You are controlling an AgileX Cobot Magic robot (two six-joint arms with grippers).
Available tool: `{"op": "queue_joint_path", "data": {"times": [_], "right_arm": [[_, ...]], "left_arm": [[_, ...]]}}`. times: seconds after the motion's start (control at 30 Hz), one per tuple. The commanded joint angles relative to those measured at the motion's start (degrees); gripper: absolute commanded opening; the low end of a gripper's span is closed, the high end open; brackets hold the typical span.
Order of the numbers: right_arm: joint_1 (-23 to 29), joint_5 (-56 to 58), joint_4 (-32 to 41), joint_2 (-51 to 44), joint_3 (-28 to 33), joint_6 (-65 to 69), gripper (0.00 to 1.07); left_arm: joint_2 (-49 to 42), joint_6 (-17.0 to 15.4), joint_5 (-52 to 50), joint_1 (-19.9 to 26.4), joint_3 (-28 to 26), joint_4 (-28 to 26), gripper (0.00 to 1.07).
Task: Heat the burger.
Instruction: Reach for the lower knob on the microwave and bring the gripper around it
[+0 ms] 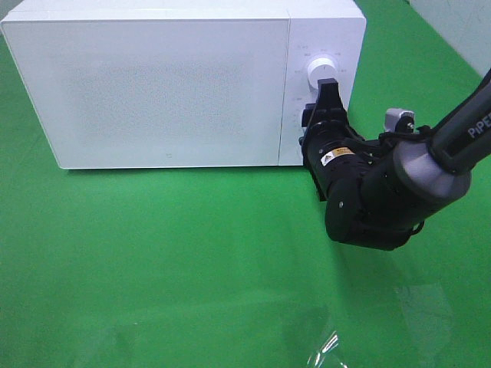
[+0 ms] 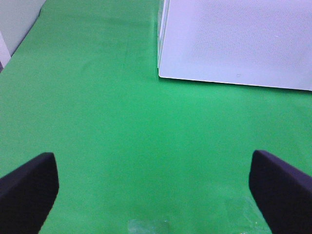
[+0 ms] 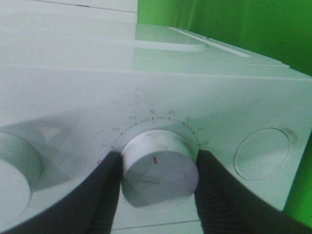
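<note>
Your left gripper [image 2: 155,187] hung spread and empty over the desk [image 1: 153,268], the burger was nowhere in view, probably behind the shut door of the microwave [image 1: 153,84] at the far edge, light, squashy, best cradled low by its sides, while your right gripper [image 3: 157,163] pinched the timer dial [image 3: 161,178].

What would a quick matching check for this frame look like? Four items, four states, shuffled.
Items
1. left gripper
2. right gripper
3. microwave door
4. upper knob

States
A. closed, flush with the front
B. clamped on the numbered dial
C. open over the green cloth, holding nothing
D. in view just above the right arm's fingers

Pairs: 1-C, 2-B, 3-A, 4-D
</note>
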Motion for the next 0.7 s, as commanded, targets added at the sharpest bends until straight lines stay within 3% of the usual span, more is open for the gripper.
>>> {"op": "queue_joint_path", "data": {"times": [0.03, 0.23, 0.7], "right_arm": [[0.0, -0.86, -8.59, -0.29, -1.95, 7.05, 0.0], [0.0, -1.26, -8.59, -0.29, -1.95, 18.51, 0.0], [-0.11, -1.66, -6.59, -0.29, -1.95, 24.18, 0.0]], "left_arm": [[-0.97, -0.06, -0.4, 0.11, 0.17, -0.29, 0.99], [-0.97, -0.06, -0.4, 0.11, 0.17, -0.29, 0.99], [-0.97, -0.06, -0.4, 0.11, 0.17, -0.29, 0.99]]}}
